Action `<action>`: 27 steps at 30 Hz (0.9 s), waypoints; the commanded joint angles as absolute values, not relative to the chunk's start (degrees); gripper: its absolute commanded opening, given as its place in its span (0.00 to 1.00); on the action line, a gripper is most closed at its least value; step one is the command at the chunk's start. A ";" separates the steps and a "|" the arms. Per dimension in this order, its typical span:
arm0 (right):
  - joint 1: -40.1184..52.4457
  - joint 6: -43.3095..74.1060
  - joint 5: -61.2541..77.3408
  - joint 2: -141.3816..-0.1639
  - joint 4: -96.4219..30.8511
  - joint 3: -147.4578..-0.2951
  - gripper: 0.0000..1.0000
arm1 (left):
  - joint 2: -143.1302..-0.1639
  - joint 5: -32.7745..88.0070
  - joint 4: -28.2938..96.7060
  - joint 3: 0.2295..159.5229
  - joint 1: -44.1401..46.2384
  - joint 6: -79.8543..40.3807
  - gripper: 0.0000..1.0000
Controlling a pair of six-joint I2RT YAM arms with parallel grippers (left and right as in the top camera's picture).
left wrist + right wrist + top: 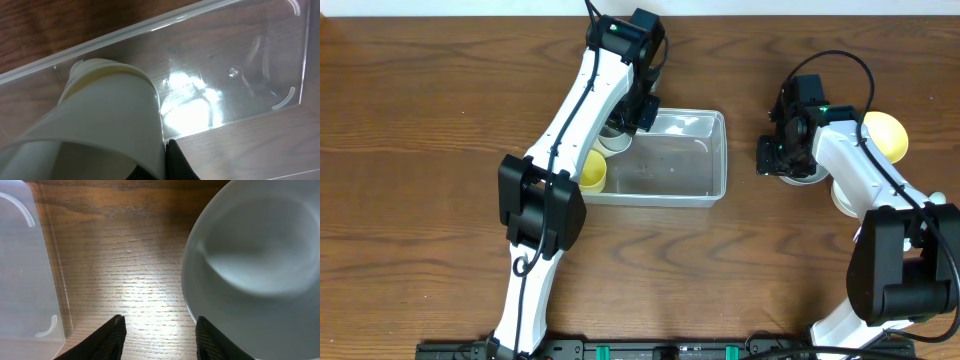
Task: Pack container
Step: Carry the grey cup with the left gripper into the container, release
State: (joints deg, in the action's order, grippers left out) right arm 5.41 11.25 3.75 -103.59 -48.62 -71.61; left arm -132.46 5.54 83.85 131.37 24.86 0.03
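Note:
The clear container (710,160) lies at the table's middle. My left gripper (628,118) is over its far left corner, shut on a white cup (110,120) that is tilted above the container's floor (240,75). One finger (175,160) presses the cup's wall. A yellow cup (592,171) stands at the container's left end. My right gripper (160,335) is open and empty above bare wood, with its right finger at the rim of a white bowl (255,250). That bowl (802,178) sits right of the container, whose corner (25,270) shows at the left.
A yellow bowl (886,136) sits at the far right. Another white bowl (842,196) shows partly under my right arm. Bare wooden table lies in front of and behind the container.

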 commanded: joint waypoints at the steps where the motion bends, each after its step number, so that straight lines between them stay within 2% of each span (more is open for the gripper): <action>1: 5.04 10.66 3.22 -103.61 -48.71 -72.47 0.47 | -132.31 1.87 84.71 131.76 24.73 0.34 0.06; 27: 5.04 10.66 3.20 -103.63 -48.45 -72.38 0.49 | -125.01 -6.28 85.47 131.98 24.67 -1.41 0.06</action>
